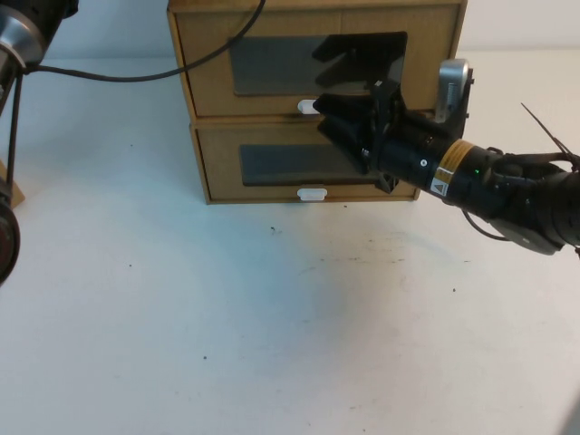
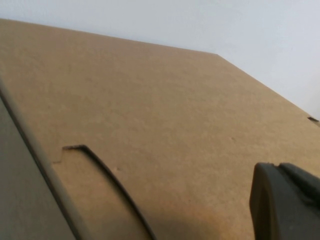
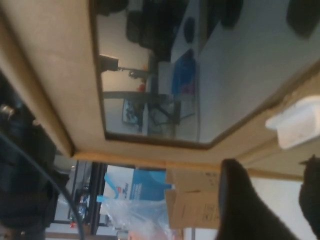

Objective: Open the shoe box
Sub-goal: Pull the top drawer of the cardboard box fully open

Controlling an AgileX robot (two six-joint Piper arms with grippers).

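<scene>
- The white table point(image 1: 272, 344) lies bare at 6 o'clock, so a drawer front pulled this way should meet nothing.
- Two cardboard boxes are stacked at 12 o'clock. The lower shoe box point(image 1: 227, 181) sits on the table with its lower tab point(image 1: 312, 193) at the bottom edge, and it is best left untouched.
- The right gripper point(image 1: 324, 116) reaches in from 3 o'clock with its jaws spread apart and nothing between them. Its tips are just beside the white tab point(image 1: 308, 106) of the upper shoe box point(image 1: 204, 54).
- The step in hand, as I judge it, is taking that tab — it is small and flat, so the jaws should straddle it squarely and close fully before any pull.
- Pull straight toward 6 o'clock, level with the box front. An upward or sideways tug could tear the tab or drag the top box off the one beneath.
- Keep the tips off the dark window point(image 1: 272, 68) above the tab, since the film looks thin.
- A black cable point(image 1: 136, 77) trails from 10 o'clock across the top of the stack — check that it does not snag.
- The left gripper point(image 2: 287, 202) hangs close over a brown cardboard face. Whether it is open or closed I cannot tell. Pressing there would not steady the stack.
</scene>
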